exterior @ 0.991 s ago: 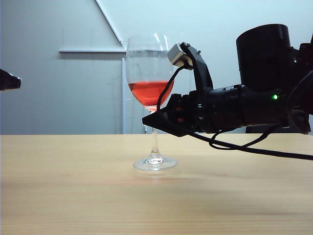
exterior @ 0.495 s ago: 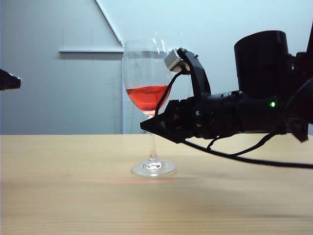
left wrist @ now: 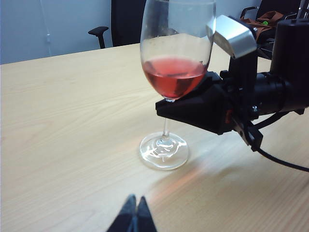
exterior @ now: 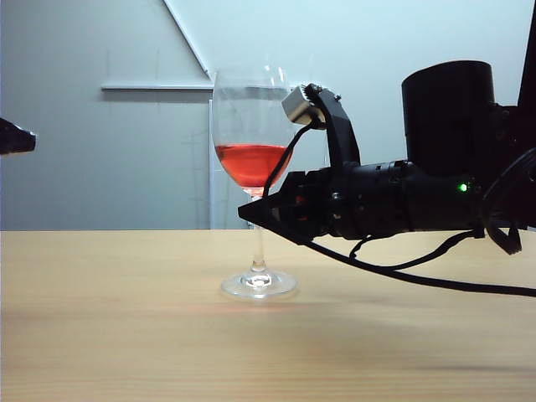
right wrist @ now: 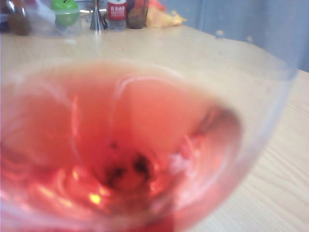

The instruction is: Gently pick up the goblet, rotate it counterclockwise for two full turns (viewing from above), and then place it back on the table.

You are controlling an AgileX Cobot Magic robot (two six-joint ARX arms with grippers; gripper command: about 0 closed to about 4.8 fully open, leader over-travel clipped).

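The table [exterior: 126, 318] is a smooth, pale beige board with a fine wood grain running across it. On it stands the goblet [exterior: 251, 159]: clear, thin glass with a tulip-shaped bowl, a slender stem and a round flat foot [left wrist: 164, 151] that throws small bright reflections. The foot appears to rest on the wood, though actual contact cannot be made out. Red liquid [left wrist: 175, 79] fills roughly the lower third of the bowl, its surface level.

The right gripper [exterior: 258, 213], matte black with angular, wedge-shaped fingers, comes in level from the right of the exterior view and is clamped on the stem just under the bowl. A small silvery camera block [exterior: 299, 104] sits on a black bracket above it, with a black cable looping down beside it. In the right wrist view the bowl [right wrist: 135, 159] fills the picture, blurred and pink-red.

The left gripper [left wrist: 135, 218] hovers near the table edge, well apart from the glass, its dark fingertips pressed together with nothing between them.

Far across the table are a green round object [right wrist: 65, 10] and a bottle with a red label [right wrist: 117, 10]; its white writing is too small to read.
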